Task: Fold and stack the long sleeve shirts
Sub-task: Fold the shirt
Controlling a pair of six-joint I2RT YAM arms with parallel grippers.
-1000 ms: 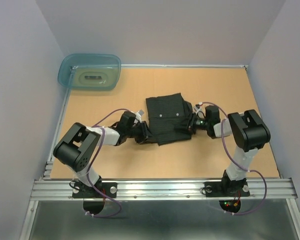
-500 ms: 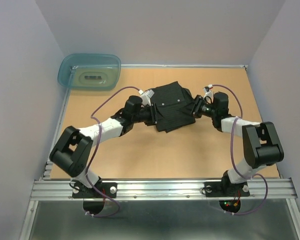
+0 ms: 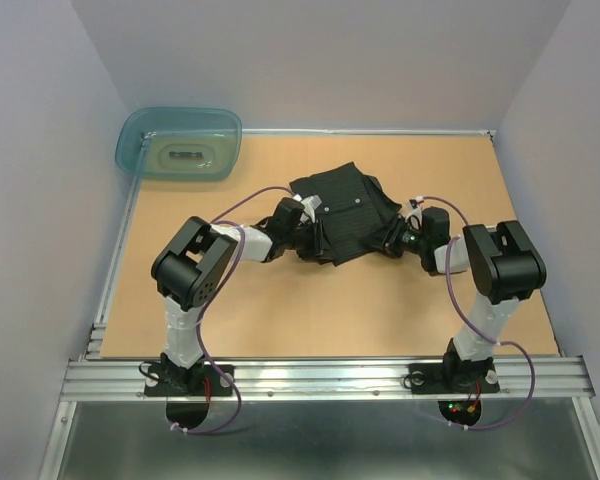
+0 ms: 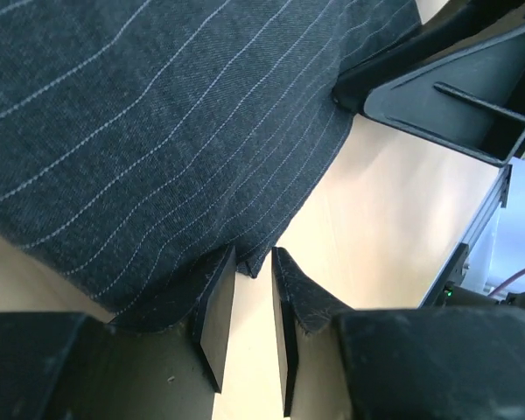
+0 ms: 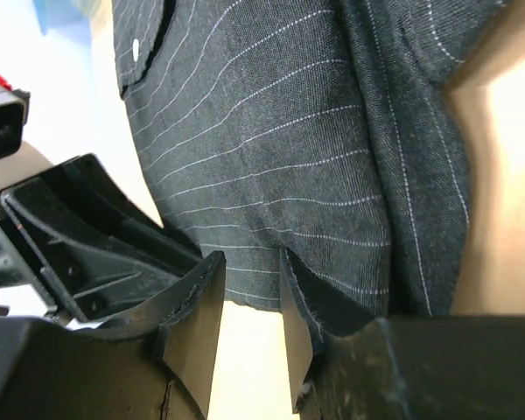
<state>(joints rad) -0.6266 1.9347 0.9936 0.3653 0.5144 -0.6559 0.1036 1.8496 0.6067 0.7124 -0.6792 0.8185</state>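
The long sleeve shirt (image 3: 345,208), dark with thin pinstripes and pale buttons, lies folded and a little rumpled at the middle of the table. My left gripper (image 3: 308,226) is tucked in at its left edge and my right gripper (image 3: 392,238) at its right edge. In the left wrist view the shirt (image 4: 157,131) drapes over the tips of the left gripper (image 4: 252,255), whose jaws stand apart with bare table between them. The right wrist view shows the same: the shirt's hem (image 5: 271,175) crosses the tips of the open right gripper (image 5: 250,259). Neither pinches the cloth.
A translucent teal tub (image 3: 180,144) stands at the back left corner. The tan table (image 3: 280,310) is walled on three sides. A metal rail (image 3: 330,378) carrying the arm bases runs along the near edge.
The shirt has shifted toward the back of the table and turned from a neat rectangle into a wider, rumpled shape. Both arms reached forward with it, then drew their elbows back.
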